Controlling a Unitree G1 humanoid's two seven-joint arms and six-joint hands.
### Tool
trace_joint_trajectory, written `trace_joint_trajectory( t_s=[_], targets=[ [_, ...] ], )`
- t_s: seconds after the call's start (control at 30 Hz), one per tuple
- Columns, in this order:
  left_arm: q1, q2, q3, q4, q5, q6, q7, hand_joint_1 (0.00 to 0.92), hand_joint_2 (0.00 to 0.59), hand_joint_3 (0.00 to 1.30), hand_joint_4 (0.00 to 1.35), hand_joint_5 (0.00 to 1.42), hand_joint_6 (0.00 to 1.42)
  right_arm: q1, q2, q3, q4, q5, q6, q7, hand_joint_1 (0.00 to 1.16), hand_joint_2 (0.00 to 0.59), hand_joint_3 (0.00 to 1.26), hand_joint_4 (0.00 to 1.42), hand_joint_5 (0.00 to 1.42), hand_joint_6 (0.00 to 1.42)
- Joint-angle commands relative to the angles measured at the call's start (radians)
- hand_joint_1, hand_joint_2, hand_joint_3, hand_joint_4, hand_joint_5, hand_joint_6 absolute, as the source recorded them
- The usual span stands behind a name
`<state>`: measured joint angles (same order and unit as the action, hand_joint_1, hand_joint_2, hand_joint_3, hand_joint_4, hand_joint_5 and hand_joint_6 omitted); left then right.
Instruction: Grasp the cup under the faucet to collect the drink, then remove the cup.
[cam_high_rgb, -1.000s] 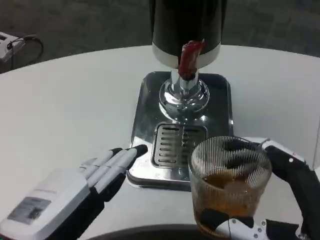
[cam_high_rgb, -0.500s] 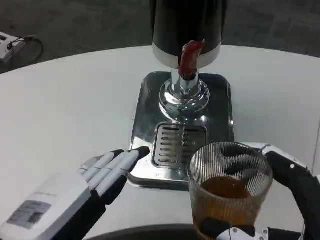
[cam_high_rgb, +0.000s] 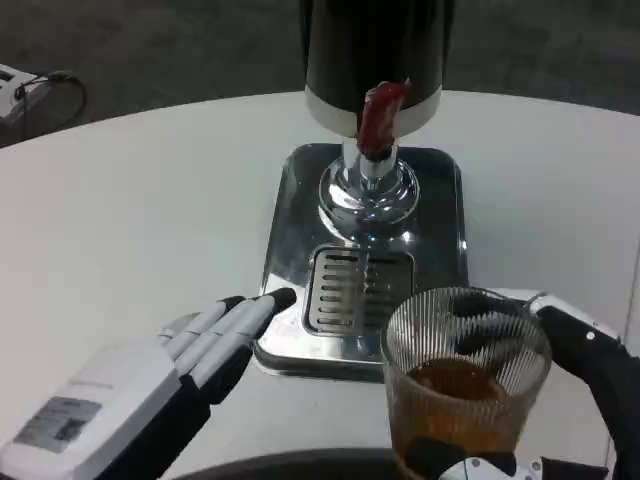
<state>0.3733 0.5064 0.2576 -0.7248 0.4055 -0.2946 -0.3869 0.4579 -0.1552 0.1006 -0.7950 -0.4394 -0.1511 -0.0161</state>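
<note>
A ribbed clear glass cup (cam_high_rgb: 462, 385) holding amber drink is near the bottom right, in front of the drip tray. My right hand (cam_high_rgb: 580, 370) grips it, with fingers wrapped behind and a thumb across its lower near side. The black drink dispenser (cam_high_rgb: 375, 55) with a red tap lever (cam_high_rgb: 378, 115) stands on a shiny steel base (cam_high_rgb: 365, 250), whose slotted drip grate (cam_high_rgb: 350, 290) is bare. My left hand (cam_high_rgb: 190, 345) is held above the table near the tray's front left corner, fingers straight and together, holding nothing.
The round white table (cam_high_rgb: 130, 200) spreads left and right of the dispenser. A small white device with a cable (cam_high_rgb: 20, 90) lies at the far left edge. A dark rim shows at the bottom edge.
The cup has shifted slightly right and toward me with my right hand. My left hand has barely moved.
</note>
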Motion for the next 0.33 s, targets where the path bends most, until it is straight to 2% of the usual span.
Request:
trace_joint_trajectory(
  t_s=[0.03, 0.33],
  targets=[
    [0.015, -0.001, 0.001, 0.0, 0.01, 0.006, 0.0, 0.0, 0.087, 0.0, 0.0, 0.0, 0.05, -0.004, 0.01, -0.003, -0.04, 0.025, -0.047, -0.003, 0.92, 0.18, 0.78, 0.92, 0.98, 0.42],
    [0.019, -0.005, -0.011, -0.003, 0.014, 0.006, 0.001, 0.0, 0.088, 0.0, 0.0, 0.0, 0.06, 0.005, 0.011, -0.006, -0.039, 0.032, -0.055, -0.002, 0.92, 0.18, 0.78, 0.92, 0.98, 0.43]
  ],
)
